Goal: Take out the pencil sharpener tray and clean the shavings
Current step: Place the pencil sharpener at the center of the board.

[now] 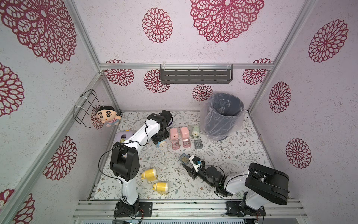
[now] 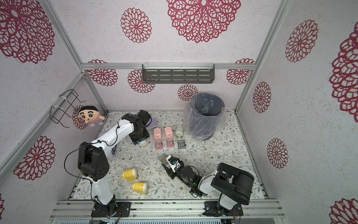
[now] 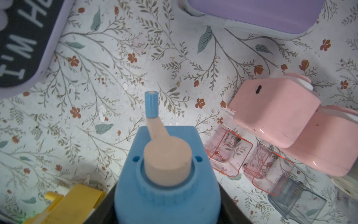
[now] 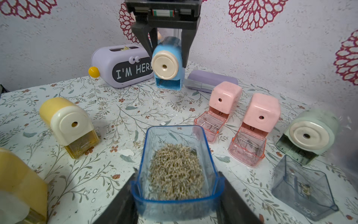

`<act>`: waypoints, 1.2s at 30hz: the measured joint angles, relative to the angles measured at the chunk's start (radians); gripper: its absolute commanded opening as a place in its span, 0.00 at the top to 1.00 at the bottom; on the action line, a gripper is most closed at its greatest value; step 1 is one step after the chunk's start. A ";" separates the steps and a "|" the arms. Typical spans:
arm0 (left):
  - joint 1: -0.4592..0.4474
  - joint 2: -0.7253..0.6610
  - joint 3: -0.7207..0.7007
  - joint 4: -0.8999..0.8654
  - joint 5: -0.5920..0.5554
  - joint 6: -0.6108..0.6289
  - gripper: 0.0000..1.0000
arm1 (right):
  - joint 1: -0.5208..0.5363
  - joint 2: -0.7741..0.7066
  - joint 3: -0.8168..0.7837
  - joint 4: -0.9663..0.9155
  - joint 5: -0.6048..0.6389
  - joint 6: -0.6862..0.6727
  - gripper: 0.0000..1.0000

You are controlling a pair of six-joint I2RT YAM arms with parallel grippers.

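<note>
Blue clear tray (image 4: pixel 174 133) is out of its sharpener, approx mid-table in both top views, w/ a heap of shavings (image 4: pixel 175 172) sitting in it. Right gripper (image 4: pixel 177 180) fingers are clamped on the tray's sides. From the tray, top view: blue sharpener (image 1: pixel 161 144) at 10 o'clock w/ left gripper (image 4: pixel 166 48) squeezing its body, pink sharpeners (image 1: pixel 174 133) at 12, lined bin (image 1: pixel 219 124) at 1, yellow sharpeners (image 1: pixel 150 174) at 7-8.

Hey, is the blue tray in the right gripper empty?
No, the blue tray holds a heap of tan shavings that covers most of its bottom.
</note>
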 measured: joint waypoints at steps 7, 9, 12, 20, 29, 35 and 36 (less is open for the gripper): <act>0.032 0.207 0.156 0.023 0.026 0.217 0.76 | 0.000 0.001 0.000 0.003 -0.001 0.011 0.55; 0.041 0.249 0.190 0.022 0.030 0.260 0.76 | 0.000 0.006 0.000 0.007 -0.001 0.012 0.55; 0.062 0.291 0.216 0.027 0.055 0.315 0.72 | 0.000 0.017 0.001 0.008 -0.002 0.018 0.56; 0.107 0.306 0.221 0.036 0.095 0.399 0.61 | 0.001 0.052 0.005 0.010 -0.006 0.021 0.56; 0.117 0.346 0.256 0.037 0.111 0.427 0.45 | 0.001 0.084 0.030 0.010 -0.021 0.027 0.56; 0.117 0.348 0.259 0.034 0.114 0.430 0.32 | 0.001 0.094 0.035 0.010 -0.026 0.027 0.56; 0.117 0.348 0.259 0.034 0.115 0.430 0.30 | 0.001 0.095 0.035 0.010 -0.026 0.027 0.56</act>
